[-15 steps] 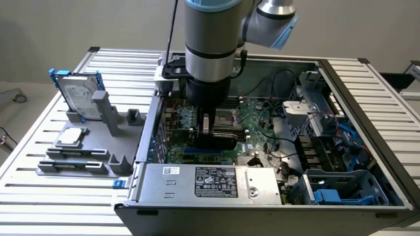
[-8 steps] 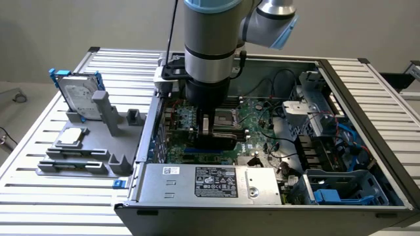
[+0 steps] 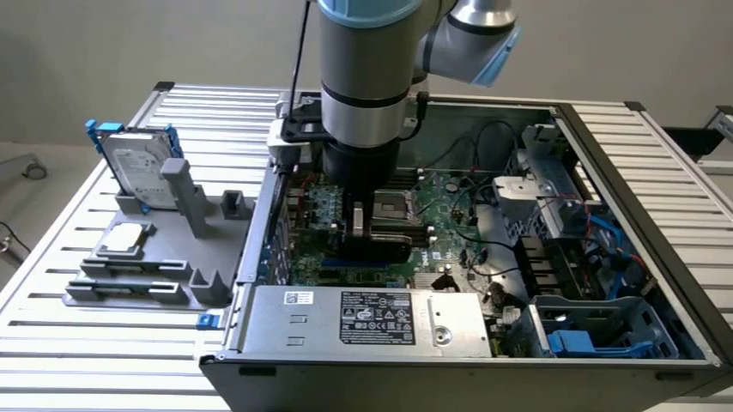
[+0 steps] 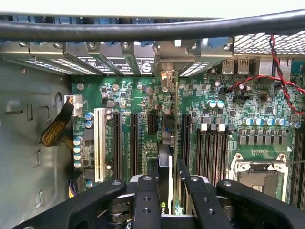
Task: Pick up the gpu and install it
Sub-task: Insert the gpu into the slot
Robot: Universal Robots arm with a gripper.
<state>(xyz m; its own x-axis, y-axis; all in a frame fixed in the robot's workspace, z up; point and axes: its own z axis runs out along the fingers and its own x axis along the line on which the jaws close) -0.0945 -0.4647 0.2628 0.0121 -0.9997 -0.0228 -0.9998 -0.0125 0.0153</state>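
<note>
A robot arm (image 3: 360,77) reaches down into an open computer case (image 3: 641,172), and its wide body hides most of the pincer (image 3: 372,225) in the exterior view. The pincer is clamped on the gpu (image 3: 390,247), of which only a dark block shows just beneath the arm, above the green motherboard (image 3: 441,206). In the wrist view the two black fingers (image 4: 146,195) press on either side of the card, which stands on edge between them, so its faces are hard to make out. Whether its lower edge touches a slot cannot be told. The card's far end reaches toward the row of metal bracket openings (image 4: 119,59) in the case wall ahead of the pincer; that end is hard to make out. Long black expansion slots (image 4: 117,143) and one white slot (image 4: 99,143) lie just beside the held card, and a processor socket (image 4: 259,179) sits on its other side, partly cut off. A thick, blurred black cable (image 4: 143,29) crosses in front of the case wall. Outside the case, well apart from the pincer, a grey tray (image 3: 172,257) holds an upright hard drive (image 3: 137,176).
</note>
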